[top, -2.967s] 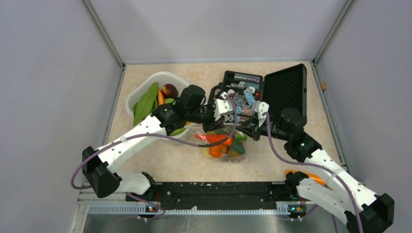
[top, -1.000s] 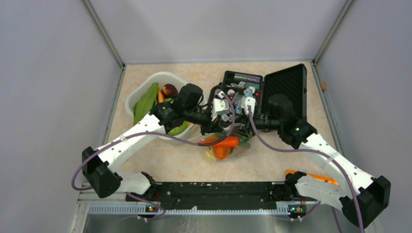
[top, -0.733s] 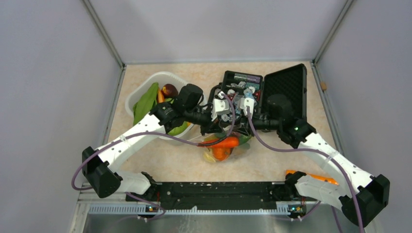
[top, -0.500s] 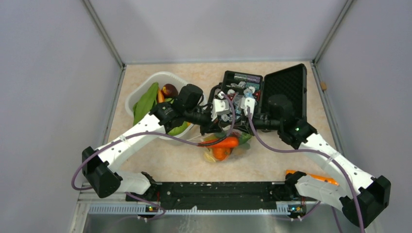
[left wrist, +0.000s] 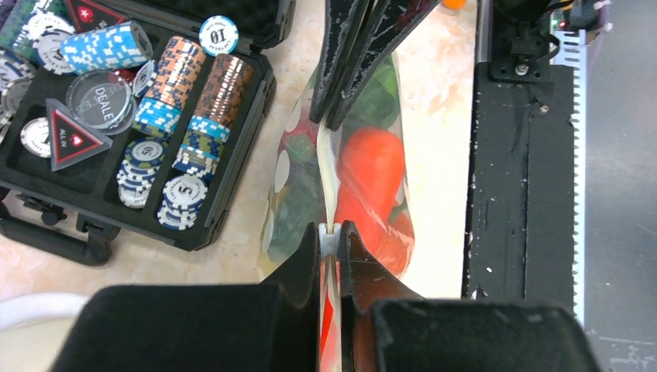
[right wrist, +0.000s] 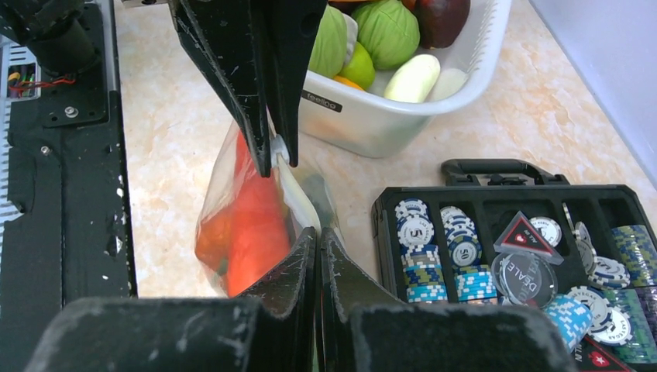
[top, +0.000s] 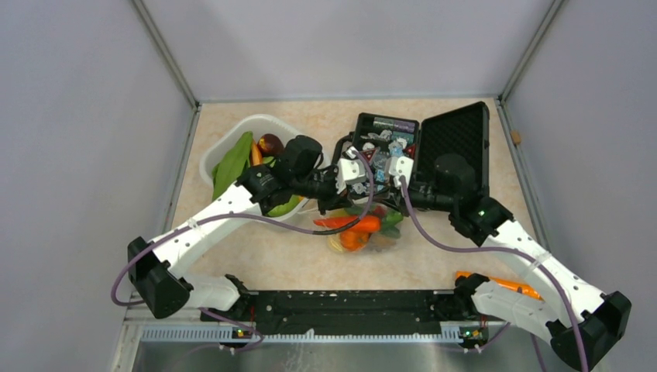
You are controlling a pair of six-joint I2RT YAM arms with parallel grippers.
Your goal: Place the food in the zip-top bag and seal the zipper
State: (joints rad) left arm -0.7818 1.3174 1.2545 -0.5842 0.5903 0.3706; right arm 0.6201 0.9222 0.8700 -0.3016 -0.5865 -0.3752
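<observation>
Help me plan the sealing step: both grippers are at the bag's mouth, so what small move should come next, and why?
Probably slide the right gripper along the zipper, away from the left gripper. Both are shut on the strip with a short stretch between them, food sits inside the zip-top bag, and whether the strip is fully pressed cannot be told.

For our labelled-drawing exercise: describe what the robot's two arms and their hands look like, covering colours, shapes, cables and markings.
The left arm and right arm have white links with black joints and bases. A purple cable loops along each. The left hand and right hand carry black, tapered fingers flecked with white scuffs.
</observation>
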